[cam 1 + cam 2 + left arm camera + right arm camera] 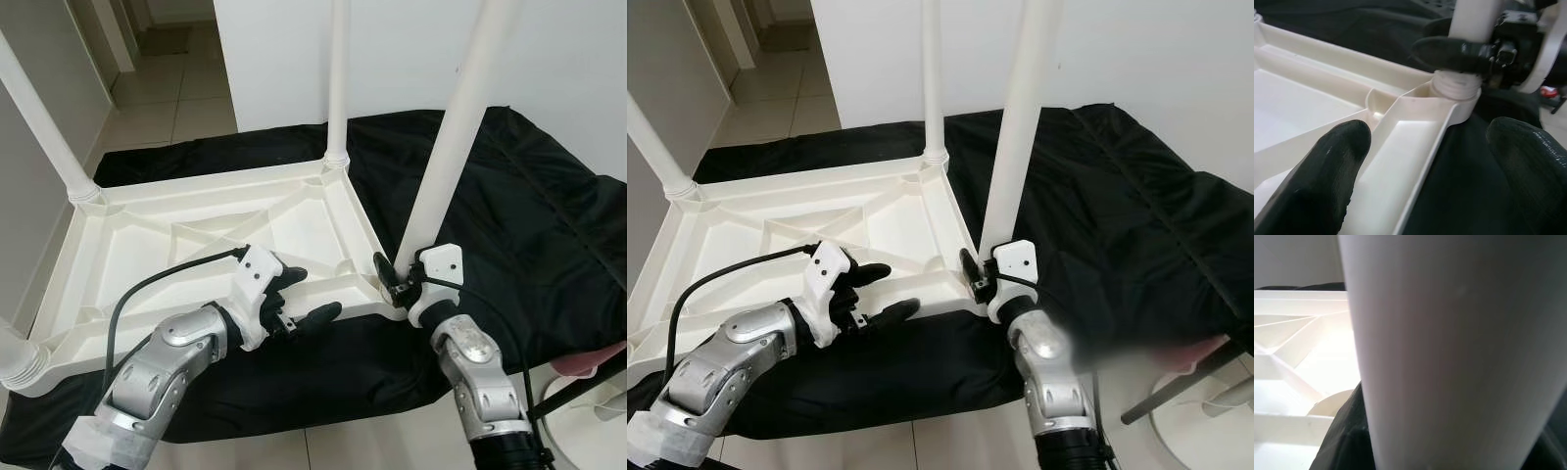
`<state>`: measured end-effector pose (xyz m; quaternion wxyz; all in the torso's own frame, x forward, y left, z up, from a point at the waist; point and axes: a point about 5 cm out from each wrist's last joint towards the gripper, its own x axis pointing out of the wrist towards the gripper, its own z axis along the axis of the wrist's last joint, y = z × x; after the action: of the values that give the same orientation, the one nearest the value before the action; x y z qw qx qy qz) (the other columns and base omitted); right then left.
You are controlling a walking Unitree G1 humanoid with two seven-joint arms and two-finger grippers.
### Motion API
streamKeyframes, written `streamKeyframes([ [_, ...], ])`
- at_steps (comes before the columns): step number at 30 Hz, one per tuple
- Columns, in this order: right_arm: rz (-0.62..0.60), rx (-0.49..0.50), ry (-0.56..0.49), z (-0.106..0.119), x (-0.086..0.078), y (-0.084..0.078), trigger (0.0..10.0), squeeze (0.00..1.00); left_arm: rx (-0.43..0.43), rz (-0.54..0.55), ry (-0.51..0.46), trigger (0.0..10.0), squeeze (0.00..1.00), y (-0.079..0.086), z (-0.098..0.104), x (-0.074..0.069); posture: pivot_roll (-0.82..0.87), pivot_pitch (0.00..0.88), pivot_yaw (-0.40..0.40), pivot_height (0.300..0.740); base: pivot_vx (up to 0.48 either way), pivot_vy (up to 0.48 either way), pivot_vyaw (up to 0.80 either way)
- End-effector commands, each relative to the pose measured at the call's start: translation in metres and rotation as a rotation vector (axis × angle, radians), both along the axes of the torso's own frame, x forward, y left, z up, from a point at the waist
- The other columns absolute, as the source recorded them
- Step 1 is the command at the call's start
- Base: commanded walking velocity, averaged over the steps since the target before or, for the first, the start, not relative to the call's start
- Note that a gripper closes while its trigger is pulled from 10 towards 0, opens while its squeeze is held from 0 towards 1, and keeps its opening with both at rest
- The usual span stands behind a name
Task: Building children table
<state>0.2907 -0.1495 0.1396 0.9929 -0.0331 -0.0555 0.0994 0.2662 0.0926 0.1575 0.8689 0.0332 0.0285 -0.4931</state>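
White children's table (211, 230) lies upside down on black cloth (519, 196) over a bed, legs pointing up: one far left (44, 122), one at far corner (338, 83). Left pincer (299, 299), fingers apart, straddles the table's near rim w/ one finger inside the frame, other outside over cloth. Right pincer (400, 279) is clamped round base of near-right leg (456, 127), which sits in its corner socket (1455, 85), tilted slightly right.

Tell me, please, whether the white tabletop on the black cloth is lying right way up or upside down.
Upside down: the tabletop shows its ribbed underside, and its legs point upward from the corner sockets.
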Motion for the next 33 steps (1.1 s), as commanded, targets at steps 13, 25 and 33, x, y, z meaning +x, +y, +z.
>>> streamKeyframes([
  [13, -0.221, 0.105, 0.091, -0.019, -0.016, 0.008, 10.0, 0.15, 0.074, 0.074, -0.032, 10.0, 0.00, 0.001, -0.012, 0.005, -0.13, 0.037, 0.067, 0.740, 0.000, 0.000, 0.00],
  [25, -0.147, 0.073, 0.030, -0.010, -0.020, 0.007, 10.0, 0.00, 0.061, 0.066, -0.055, 10.0, 0.00, 0.002, -0.017, 0.005, -0.14, 0.039, 0.074, 0.740, 0.000, 0.000, 0.00],
  [33, 0.053, 0.043, -0.002, -0.002, -0.021, -0.002, 10.0, 0.00, 0.065, 0.060, -0.065, 10.0, 0.00, 0.002, -0.016, 0.003, -0.13, 0.044, 0.077, 0.740, 0.000, 0.000, 0.00],
])
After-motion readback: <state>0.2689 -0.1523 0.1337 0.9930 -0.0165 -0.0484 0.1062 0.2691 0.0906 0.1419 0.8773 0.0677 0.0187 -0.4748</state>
